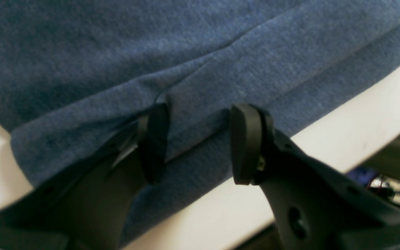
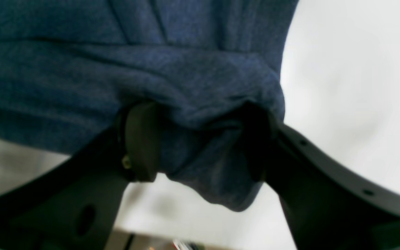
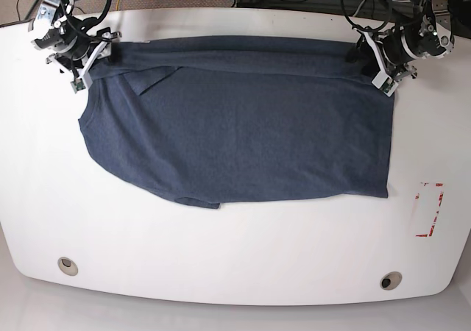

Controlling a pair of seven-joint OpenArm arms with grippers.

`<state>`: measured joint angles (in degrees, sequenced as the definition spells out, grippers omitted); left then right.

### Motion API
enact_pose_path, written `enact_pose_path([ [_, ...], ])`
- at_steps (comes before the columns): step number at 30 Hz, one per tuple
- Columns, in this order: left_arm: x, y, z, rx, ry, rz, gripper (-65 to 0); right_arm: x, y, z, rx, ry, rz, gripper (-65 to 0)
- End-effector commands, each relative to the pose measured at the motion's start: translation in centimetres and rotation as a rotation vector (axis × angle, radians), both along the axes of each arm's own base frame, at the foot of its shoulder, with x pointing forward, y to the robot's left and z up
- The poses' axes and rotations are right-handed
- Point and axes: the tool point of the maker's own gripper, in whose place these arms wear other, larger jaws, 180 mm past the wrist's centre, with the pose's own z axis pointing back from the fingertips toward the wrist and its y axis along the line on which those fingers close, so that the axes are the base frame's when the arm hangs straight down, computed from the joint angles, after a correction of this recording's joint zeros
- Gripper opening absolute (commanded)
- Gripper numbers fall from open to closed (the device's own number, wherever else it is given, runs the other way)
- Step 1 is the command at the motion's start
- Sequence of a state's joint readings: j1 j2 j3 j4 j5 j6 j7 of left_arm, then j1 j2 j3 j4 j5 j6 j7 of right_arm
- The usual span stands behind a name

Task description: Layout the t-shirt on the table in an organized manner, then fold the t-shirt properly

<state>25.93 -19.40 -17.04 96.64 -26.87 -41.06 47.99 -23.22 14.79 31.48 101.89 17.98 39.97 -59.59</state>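
Now: fold step. Left gripper (image 1: 196, 144) jaws straddle shirt (image 3: 243, 132) hem ridge; whether clamped, cannot tell. Right gripper (image 2: 200, 142) part open around bunched cloth at far corner. Shirt lies spread on table (image 3: 235, 265), far edge doubled over. To do well: secure left grip first, move both corners level and together, keep edge taut. No containers in view.
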Motion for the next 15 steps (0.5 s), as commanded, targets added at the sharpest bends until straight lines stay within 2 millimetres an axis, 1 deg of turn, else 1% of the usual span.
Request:
enact_pose_path([
  [1, -4.5, 3.5, -1.9, 0.185, 0.181, -0.013, -38.5, -1.0, -0.3, 0.6, -0.059, 0.031, 0.044, -30.1],
  [6, -4.8, 3.5, -1.2, 0.197, 0.17, -0.024, -38.3, -1.4, 1.3, 1.5, -0.07, 0.023, 0.106, -30.1],
  [10, -5.1, 3.6, -0.8, 0.219, 0.183, -0.039, -38.3, -1.5, 1.7, 1.8, -0.076, 0.026, 0.124, -30.1],
  [15, -4.0, 3.4, 0.6, 0.242, 0.133, -0.049, -38.1, -0.7, 2.1, 2.3, -0.075, -0.004, 0.124, -30.1],
])
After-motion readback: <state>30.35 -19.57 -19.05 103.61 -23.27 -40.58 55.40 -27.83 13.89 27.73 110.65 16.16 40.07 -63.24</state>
